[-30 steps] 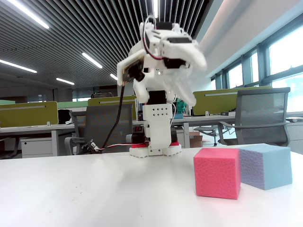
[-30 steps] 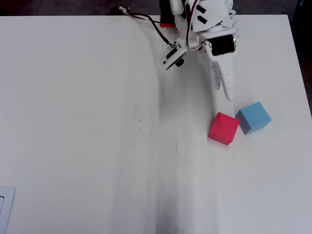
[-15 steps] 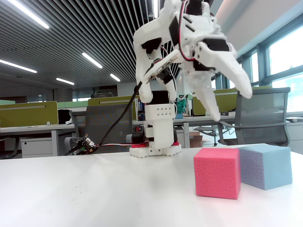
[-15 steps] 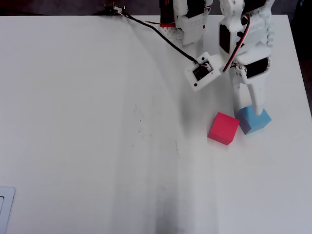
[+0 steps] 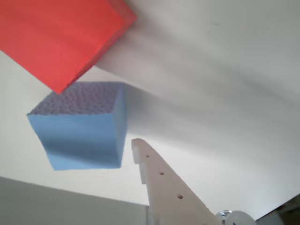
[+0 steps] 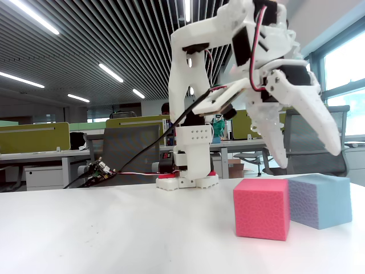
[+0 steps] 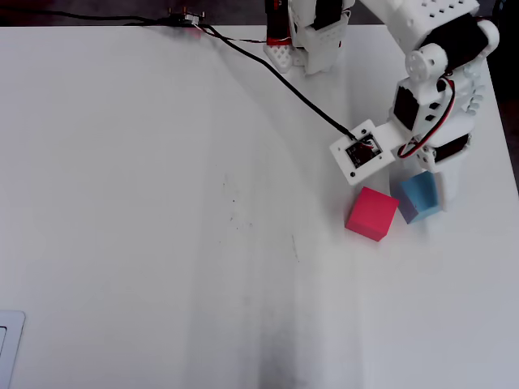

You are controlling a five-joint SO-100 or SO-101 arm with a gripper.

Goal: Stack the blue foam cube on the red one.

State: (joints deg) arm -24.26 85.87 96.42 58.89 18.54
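The blue foam cube (image 6: 322, 200) rests on the white table, one corner touching the red one (image 6: 261, 208) on its left. In the overhead view the blue cube (image 7: 418, 195) is partly covered by the arm, and the red cube (image 7: 371, 214) lies in the open beside it. My gripper (image 6: 309, 159) hangs open just above the blue cube, its fingers spread and pointing down, holding nothing. The wrist view shows the blue cube (image 5: 82, 133) below the red cube (image 5: 56, 37), with one white finger (image 5: 161, 183) just right of the blue cube.
The arm's base (image 7: 304, 32) stands at the table's far edge, and a black cable (image 7: 268, 65) runs from there to the wrist camera board (image 7: 362, 152). The table's right edge (image 7: 499, 121) is close to the cubes. Office chairs and desks stand behind the table.
The arm has swung out from beside its base toward the cubes. The gripper has opened and now hovers over the blue cube. Neither cube has moved.
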